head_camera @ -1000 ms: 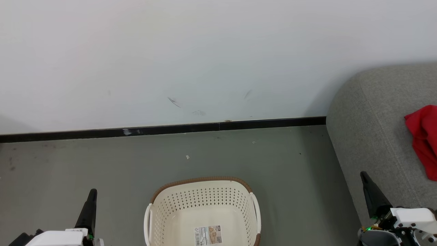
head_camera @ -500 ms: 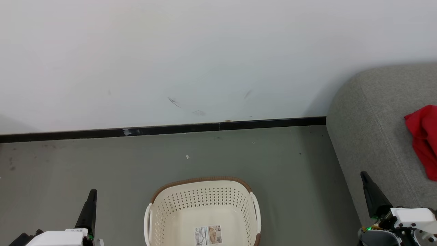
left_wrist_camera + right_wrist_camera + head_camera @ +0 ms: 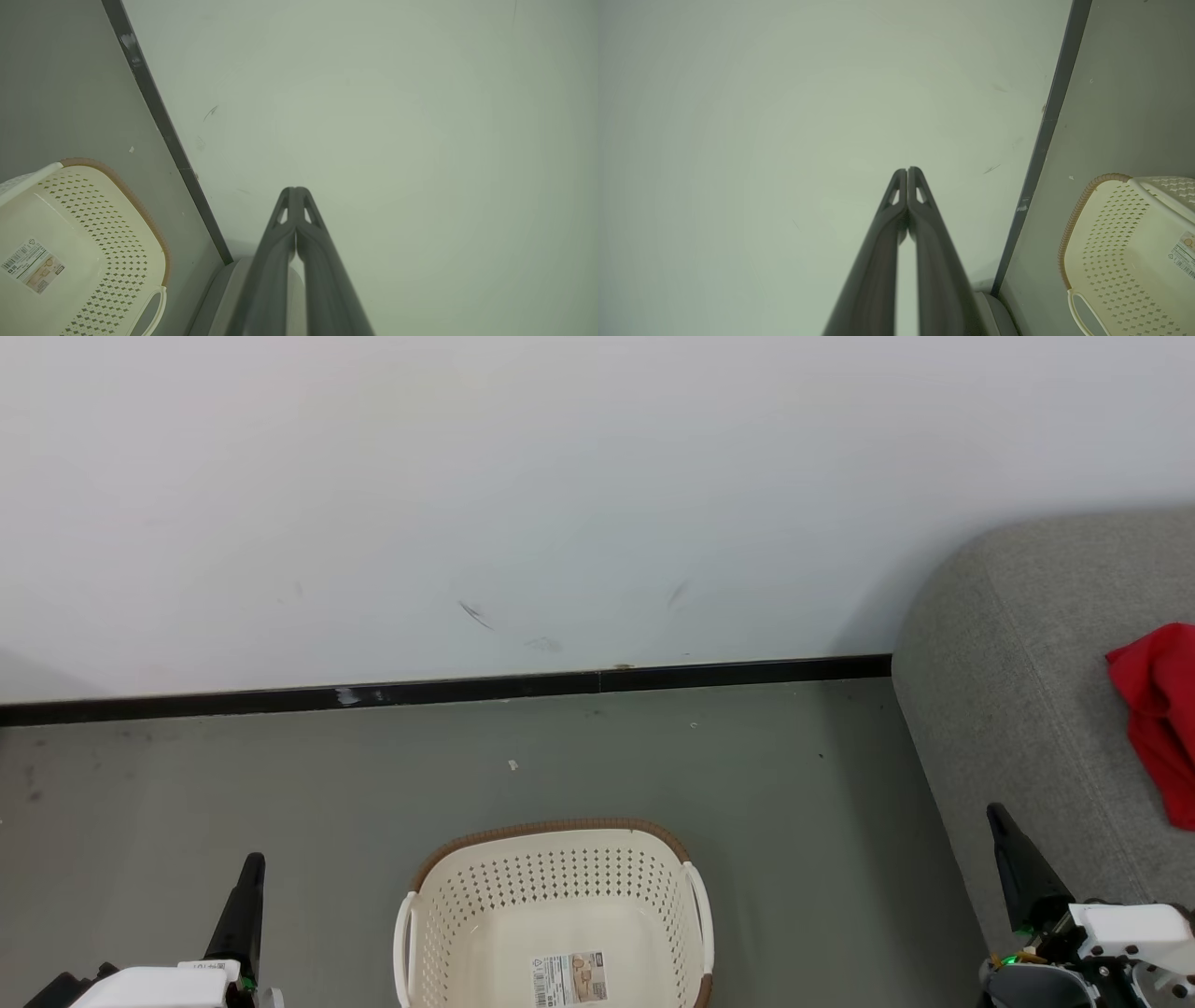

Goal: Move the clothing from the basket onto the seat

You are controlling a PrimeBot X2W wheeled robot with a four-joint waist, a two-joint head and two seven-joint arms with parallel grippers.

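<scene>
The left gripper, at the lower left of the head view, has its two dark fingers pressed together on nothing. The right gripper, at the lower right, is likewise clenched and empty. Both point up the frame on either side of the basket, well clear of it. This looks like a rest pose, probably because nothing is left to lift. The basket stands on the grey floor at bottom centre, and the part of its inside in view is bare. The red clothing lies crumpled on the grey seat at the right edge, cut off by the frame, so the transfer seems finished. A paper label on the basket's bottom carries a barcode, with print too small to read.
</scene>
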